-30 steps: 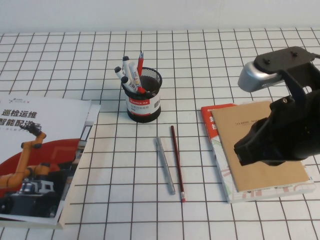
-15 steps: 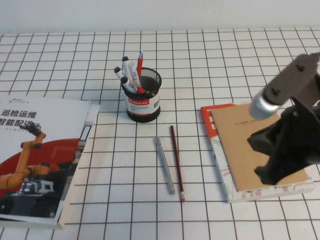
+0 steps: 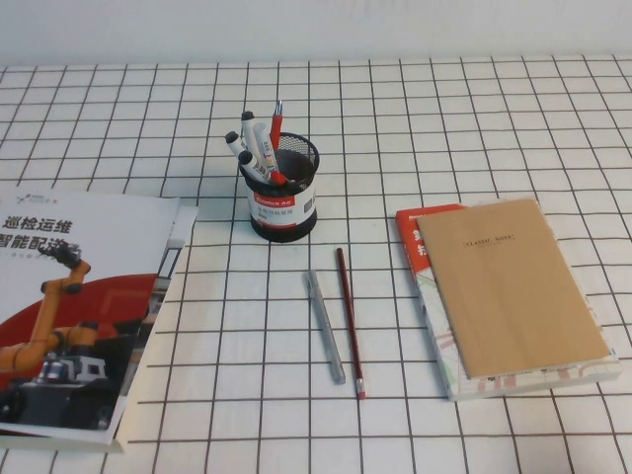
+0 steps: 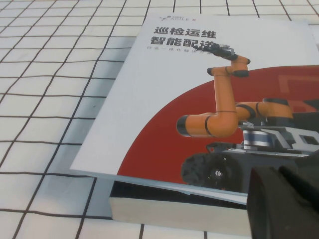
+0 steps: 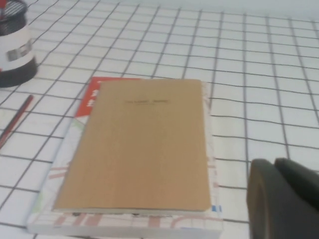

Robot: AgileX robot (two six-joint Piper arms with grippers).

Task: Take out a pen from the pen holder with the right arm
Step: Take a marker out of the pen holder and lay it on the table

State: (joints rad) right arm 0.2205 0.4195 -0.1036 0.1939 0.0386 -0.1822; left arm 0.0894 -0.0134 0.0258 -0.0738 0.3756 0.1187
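Pen holder [image 3: 283, 188]: black mesh, upright on the gridded table [image 3: 444, 128], with several pens [image 3: 259, 150] standing in it.
Grey pen [image 3: 326, 327] and red pencil [image 3: 350, 322]: lying side by side just in front of the holder.
Brown notebook [image 3: 513, 286]: atop a red-white book [image 3: 413, 229], on the right.
Robot brochure [image 3: 79, 306]: on the left.
Right gripper [image 5: 284, 199]: clenched, by the notebook's near corner.
Left gripper [image 4: 284, 201]: over the brochure's near edge; its state cannot be told.

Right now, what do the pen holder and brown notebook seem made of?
Pen holder: probably black metal mesh, open weave visible. Brown notebook: likely kraft paper, matte, no glare. Left gripper hangs by the robot booklet; right gripper, shut, by the notebook.
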